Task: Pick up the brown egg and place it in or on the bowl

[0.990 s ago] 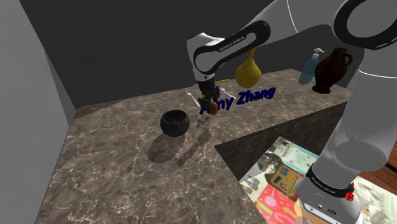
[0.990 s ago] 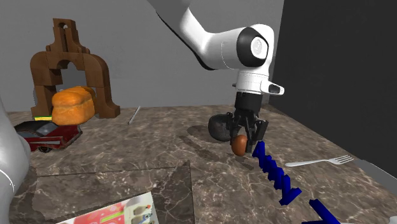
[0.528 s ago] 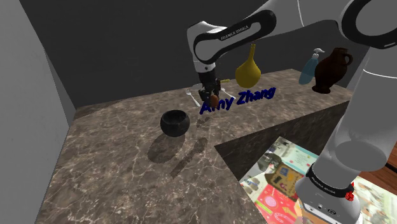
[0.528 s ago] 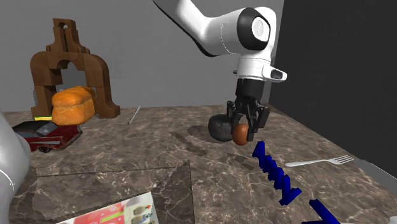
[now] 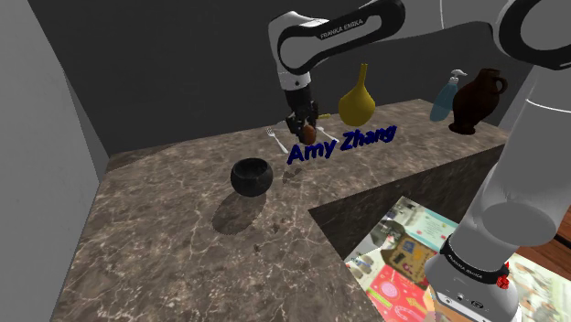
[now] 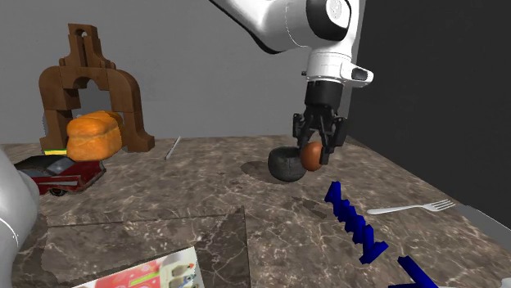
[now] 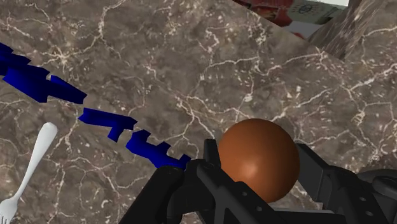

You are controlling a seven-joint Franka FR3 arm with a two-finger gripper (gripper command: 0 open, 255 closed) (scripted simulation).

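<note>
A brown egg (image 5: 307, 134) hangs in the air above the marbled countertop (image 5: 183, 229), clasped between the black fingers of my gripper (image 5: 305, 129). The gripper is shut on it. In the second exterior view the egg (image 6: 310, 155) is held by the gripper (image 6: 314, 154) just in front of the dark round bowl (image 6: 284, 166). In the shoulder view the bowl (image 5: 251, 176) stands on the counter, lower and to the left of the gripper. The wrist view has the egg (image 7: 259, 158) between the fingers of the gripper (image 7: 261, 173), high over the stone.
Blue raised lettering (image 5: 340, 144) and a white fork (image 5: 273, 137) lie below the gripper. A yellow vase (image 5: 358, 101), a blue bottle (image 5: 444, 99) and a dark jug (image 5: 478, 101) stand behind. A wooden arch (image 6: 90, 82), bread loaf (image 6: 92, 135) and red toy car (image 6: 57, 173) sit far off.
The gripper has risen straight up with the egg, from close to the counter by the lettering to well above it. The bowl has stayed in place.
</note>
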